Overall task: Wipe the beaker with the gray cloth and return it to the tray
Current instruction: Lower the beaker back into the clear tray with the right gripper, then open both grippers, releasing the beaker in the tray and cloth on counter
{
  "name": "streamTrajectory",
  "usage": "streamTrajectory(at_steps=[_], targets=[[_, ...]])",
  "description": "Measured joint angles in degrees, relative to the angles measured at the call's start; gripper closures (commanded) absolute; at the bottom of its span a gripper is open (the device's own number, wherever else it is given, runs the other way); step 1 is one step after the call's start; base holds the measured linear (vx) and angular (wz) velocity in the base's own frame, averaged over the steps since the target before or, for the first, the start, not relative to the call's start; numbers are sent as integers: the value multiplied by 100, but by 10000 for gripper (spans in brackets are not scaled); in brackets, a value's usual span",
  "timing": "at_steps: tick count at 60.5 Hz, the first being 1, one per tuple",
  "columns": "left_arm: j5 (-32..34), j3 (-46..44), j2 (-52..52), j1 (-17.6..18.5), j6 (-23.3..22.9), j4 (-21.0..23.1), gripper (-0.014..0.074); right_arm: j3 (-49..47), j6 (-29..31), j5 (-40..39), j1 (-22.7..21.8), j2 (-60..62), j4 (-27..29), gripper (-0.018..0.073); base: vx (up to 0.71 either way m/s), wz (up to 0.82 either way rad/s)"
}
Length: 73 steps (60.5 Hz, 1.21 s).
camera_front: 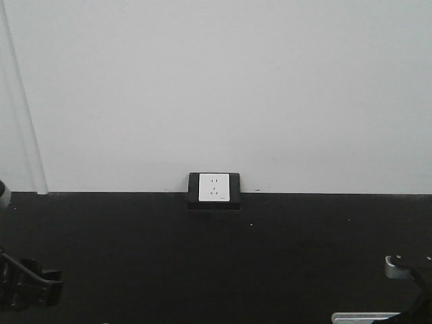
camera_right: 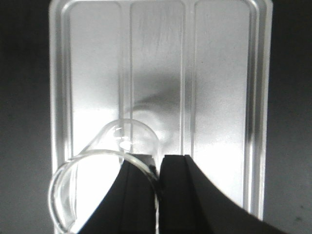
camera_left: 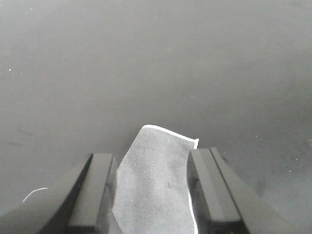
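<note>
Spreading dark across all views: table (camera_front: 216,263), with wall (camera_front: 216,88) and socket (camera_front: 214,187) behind. Lying flat on it, seen from the right wrist: tray (camera_right: 214,73), silvery, ribbed lengthwise, bare apart from the glass. Hanging over the tray's near end: beaker (camera_right: 105,165), clear, tipped so its mouth faces the camera. Clamping its rim: right gripper (camera_right: 157,168), jaws nearly together, one finger inside the glass and one outside. Sitting beneath the left fingers: cloth (camera_left: 156,180), gray with a pale edge, lying on the table. Above it: left gripper (camera_left: 152,185), jaws set fairly wide, the gap empty.

Risking a slip: thin wet-looking glass held only by the rim, likely swinging or dropping onto metal under wiping pressure. Leaving the cloth still to be gripped. Needing both arms brought close together, so risking a knock between fingers and glass.
</note>
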State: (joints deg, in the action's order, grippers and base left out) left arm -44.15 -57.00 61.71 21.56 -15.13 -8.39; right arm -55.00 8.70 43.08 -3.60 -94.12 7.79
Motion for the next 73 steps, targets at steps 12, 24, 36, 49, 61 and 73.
streamTrajectory(at_steps=[12, 24, 36, 49, 61, 73], targets=[[0, 0, 0, 0, -1, 0, 134, -7, 5, -141, 0, -176, 0, 389, 0, 0], [0, 0, 0, 0, -1, 0, 134, -7, 5, -159, 0, -176, 87, 204, 0, 0], [0, 0, 0, 0, -1, 0, 134, -9, 5, -120, 0, -69, 234, 148, 0, 0], [-4, 0, 0, 0, -1, 0, 134, -9, 5, 276, 0, 804, 254, 149, 0, 0], [-126, 0, 0, 0, 5, 0, 180, -9, 5, 825, 0, 2128, 254, 213, 0, 0], [-176, 70, -146, 0, 148, 0, 459, 16, 74, 817, 0, 3616, 263, 554, 0, 0]])
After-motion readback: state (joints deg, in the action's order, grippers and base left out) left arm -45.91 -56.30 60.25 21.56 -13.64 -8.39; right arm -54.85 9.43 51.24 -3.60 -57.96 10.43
